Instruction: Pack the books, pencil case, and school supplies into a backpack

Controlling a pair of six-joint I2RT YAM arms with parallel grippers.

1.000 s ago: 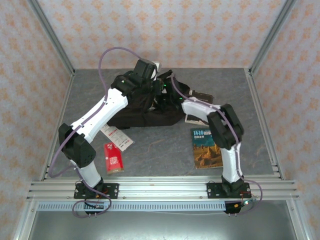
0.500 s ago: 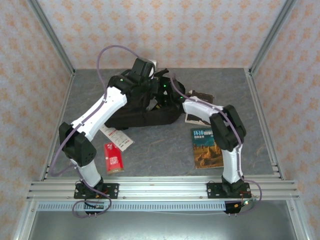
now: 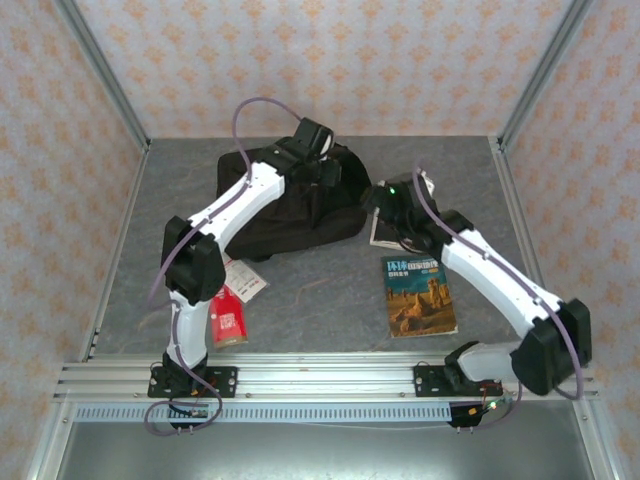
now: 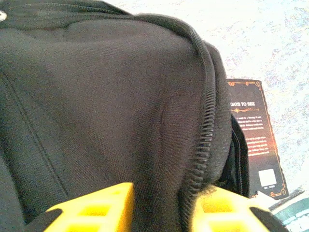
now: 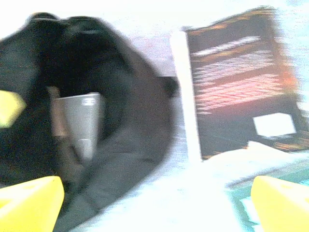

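The right gripper [image 5: 157, 193] hangs with jaws spread wide and empty, the backpack [image 5: 130, 130] ahead to its left and the black book [image 5: 236, 92] ahead to its right. The left gripper [image 4: 163, 193] straddles the backpack's zip edge [image 4: 205, 135]; whether it pinches the fabric cannot be told.

Backpack [image 3: 290, 200] blocks far centre; bare table [image 3: 320, 300] btwn red packet [image 3: 227, 322] & desert book [image 3: 420, 295] is passable.
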